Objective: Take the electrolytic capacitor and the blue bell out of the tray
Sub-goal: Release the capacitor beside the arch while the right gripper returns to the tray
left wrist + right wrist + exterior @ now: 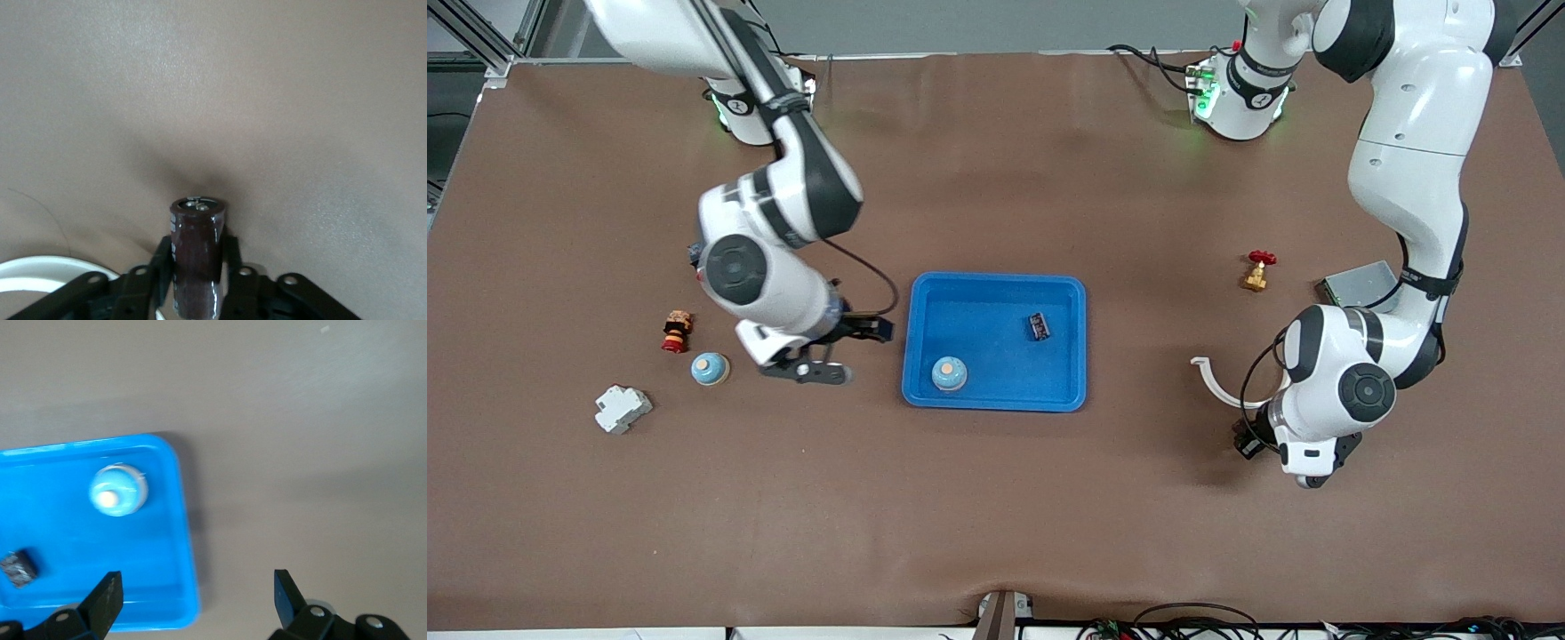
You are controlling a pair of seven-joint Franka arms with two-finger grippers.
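Observation:
My left gripper (1250, 441) is low over the table toward the left arm's end, beside a white hook. In the left wrist view it (197, 257) is shut on a dark brown cylindrical capacitor (197, 230), whose metal end points toward the camera. My right gripper (877, 329) is open and empty over the blue tray's (996, 402) edge at the right arm's end; it also shows in the right wrist view (197, 585). A light blue bell (949, 373) sits in the tray and shows in the right wrist view (118, 491).
A small dark part (1039, 326) lies in the tray. A second blue bell (710, 368), a red wooden figure (677, 331) and a white breaker (622, 408) lie toward the right arm's end. A white hook (1216, 380), a brass valve (1257, 272) and a grey box (1359, 284) lie near the left arm.

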